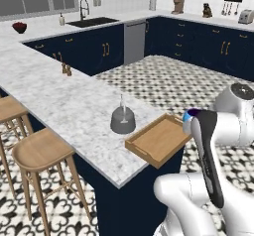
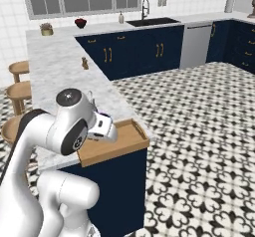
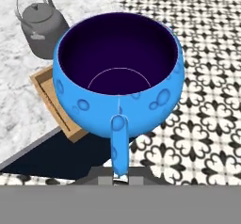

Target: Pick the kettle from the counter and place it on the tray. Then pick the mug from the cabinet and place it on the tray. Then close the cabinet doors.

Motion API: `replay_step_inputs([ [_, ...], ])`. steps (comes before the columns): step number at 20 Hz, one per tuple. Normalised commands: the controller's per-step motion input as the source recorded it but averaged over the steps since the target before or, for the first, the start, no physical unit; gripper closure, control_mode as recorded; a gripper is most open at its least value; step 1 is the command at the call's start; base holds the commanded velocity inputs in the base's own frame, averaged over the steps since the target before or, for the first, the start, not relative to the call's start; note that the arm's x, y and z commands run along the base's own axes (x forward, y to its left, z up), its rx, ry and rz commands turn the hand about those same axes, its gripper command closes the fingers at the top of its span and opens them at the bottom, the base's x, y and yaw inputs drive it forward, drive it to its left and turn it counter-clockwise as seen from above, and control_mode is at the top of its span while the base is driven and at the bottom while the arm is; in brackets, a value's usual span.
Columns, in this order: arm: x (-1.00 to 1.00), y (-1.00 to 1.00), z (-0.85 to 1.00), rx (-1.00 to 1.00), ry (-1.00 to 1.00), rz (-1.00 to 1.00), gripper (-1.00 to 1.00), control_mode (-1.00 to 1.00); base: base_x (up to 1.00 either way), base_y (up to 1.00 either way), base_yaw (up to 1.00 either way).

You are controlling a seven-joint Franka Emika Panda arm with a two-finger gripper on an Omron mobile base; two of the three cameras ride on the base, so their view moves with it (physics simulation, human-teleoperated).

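1. Since the kettle [image 1: 122, 119] sits on the counter [image 1: 59, 101] just beside the tray [image 1: 158, 139], not on it, that step looks undone.
2. My pincer [image 3: 120, 178] is clamped on the mug [image 3: 118, 77] handle, mug up in the air near the tray's corner.
3. Left, I reckon: mug down, kettle sorted, cabinet doors shut.

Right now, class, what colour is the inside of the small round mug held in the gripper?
Dark purple, inside a bright blue mug; the hand view shows it best.
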Motion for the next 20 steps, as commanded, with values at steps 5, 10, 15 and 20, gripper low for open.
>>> replay_step_inputs([
  [5,0.49,-0.38,-0.13,0.0,0.07,0.12,1.0,-1.0,0.0,0.0,0.0],
  [10,0.39,-0.06,-0.42,0.0,0.05,0.18,1.0,-1.0,0.0,0.0,0.0],
  [15,0.39,0.01,-0.42,-0.07,0.08,0.21,1.0,-1.0,0.0,0.0,0.0],
  [20,0.37,0.0,-0.37,-0.09,0.07,0.16,1.0,-1.0,0.0,0.0,0.0],
])
